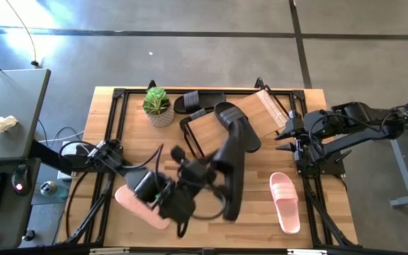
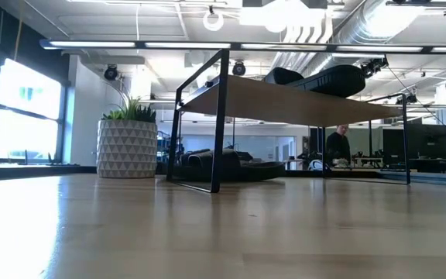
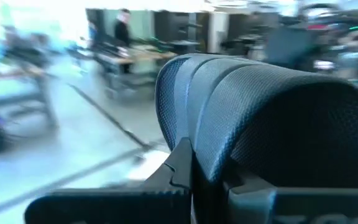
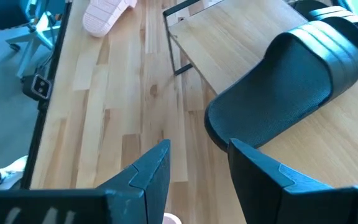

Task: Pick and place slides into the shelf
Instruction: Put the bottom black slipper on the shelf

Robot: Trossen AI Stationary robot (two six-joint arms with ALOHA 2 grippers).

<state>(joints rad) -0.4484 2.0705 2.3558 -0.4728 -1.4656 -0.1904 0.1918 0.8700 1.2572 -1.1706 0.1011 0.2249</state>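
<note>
My left gripper is shut on a black slide above the table's middle; its ribbed strap fills the left wrist view. A second black slide lies on the shelf's wood board, sole down. A third rests on the table at the shelf's far side. One pink slide lies on the table at the near right, and another partly under my left arm. My right gripper hovers open at the shelf's right end, nothing between its fingers. My left gripper pinches the black slide between its two fingers, at the base of the ribbed strap; the fingers themselves hide the exact spot. They point level, coming from the table's left, and lie across the slide. The slide is lifted clear of the table.
A potted plant stands at the far left of the shelf. The shelf's thin black frame stands up from the table. Bare wood table lies between the held slide and the right pink slide.
</note>
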